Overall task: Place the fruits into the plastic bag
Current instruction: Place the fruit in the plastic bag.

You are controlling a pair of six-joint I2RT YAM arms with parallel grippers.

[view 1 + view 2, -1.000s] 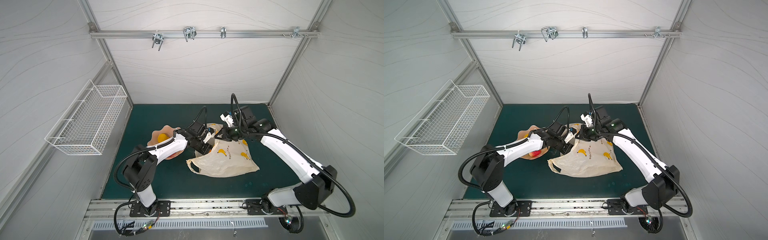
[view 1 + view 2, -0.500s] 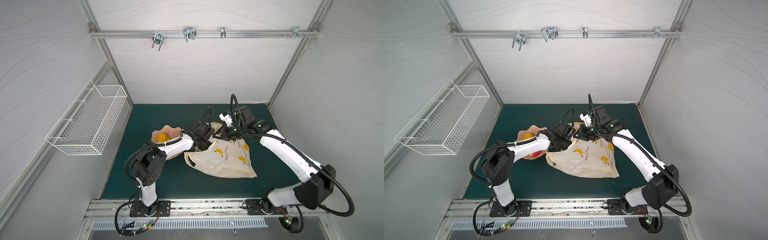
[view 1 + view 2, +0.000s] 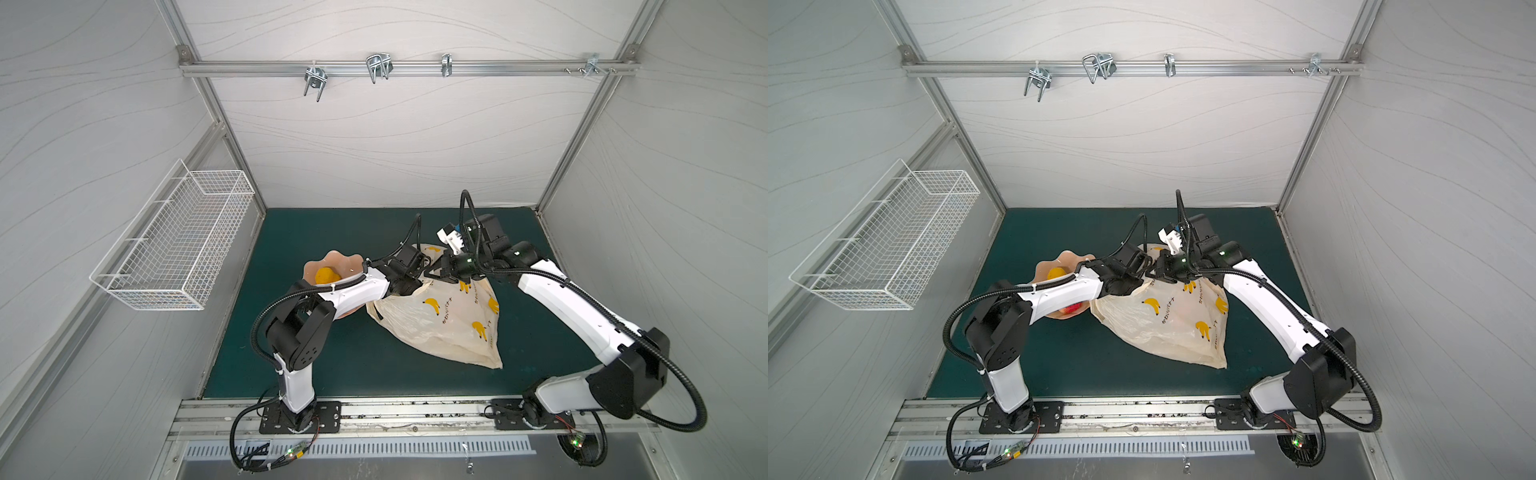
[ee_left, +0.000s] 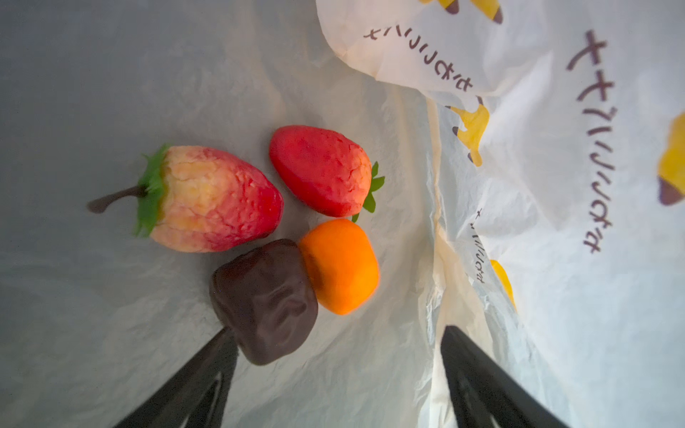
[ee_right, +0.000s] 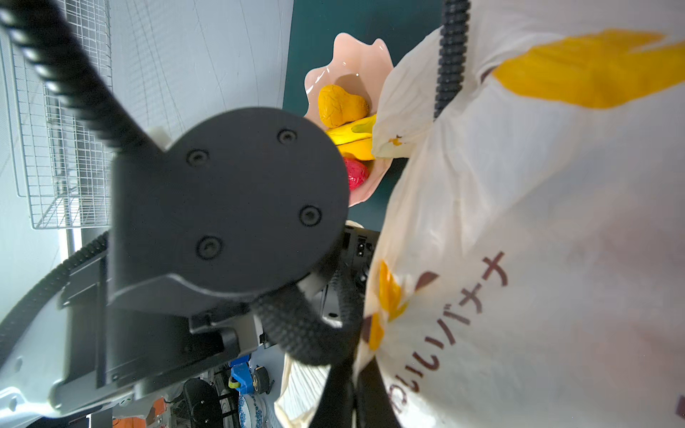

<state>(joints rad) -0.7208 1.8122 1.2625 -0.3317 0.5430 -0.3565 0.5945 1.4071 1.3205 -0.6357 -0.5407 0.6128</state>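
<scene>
Holding fruits [image 4: 320, 170], cream crinkly plastic bag [image 3: 440, 328], banana-printed

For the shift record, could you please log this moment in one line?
left gripper: open, inside plastic bag | right gripper: shut on plastic bag | bagged: four fruits | plate: yellow and red fruits

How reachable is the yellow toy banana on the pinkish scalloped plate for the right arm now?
Probably not: the right gripper is shut on the cream banana-print plastic bag, holding its mouth up, and the left arm crosses between it and the plate.
</scene>
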